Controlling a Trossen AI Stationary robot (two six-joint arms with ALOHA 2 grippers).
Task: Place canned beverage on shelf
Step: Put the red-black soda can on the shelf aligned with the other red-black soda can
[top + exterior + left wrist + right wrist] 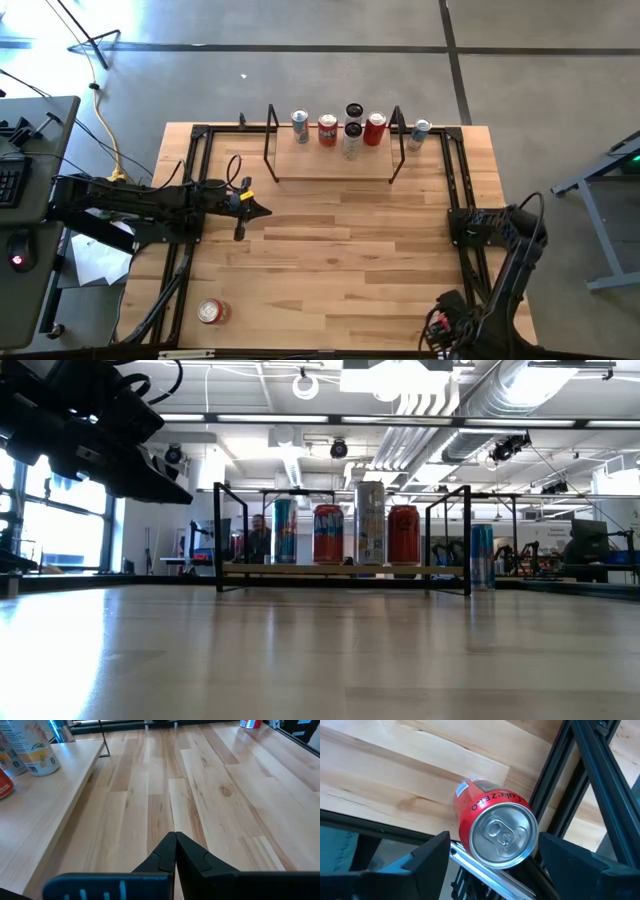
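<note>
A red canned beverage [490, 815] stands on the tabletop beside a black frame rail, its silver top facing the right wrist camera. My right gripper [494, 837] points down over it at the table's front right [446, 318]. It is open, both fingers just above the can's upper end. The shelf [330, 168], a light-wood plank between black rod frames, stands at the far middle and carries several cans [345, 535]. My left gripper [262, 211] is shut and hovers at the table's left [175, 840], holding nothing.
One can [420, 133] stands on the table just right of the shelf. Another red can [212, 312] stands upright near the front left corner. Black frame rails [462, 200] run along both sides of the table. The middle of the tabletop [340, 250] is bare wood.
</note>
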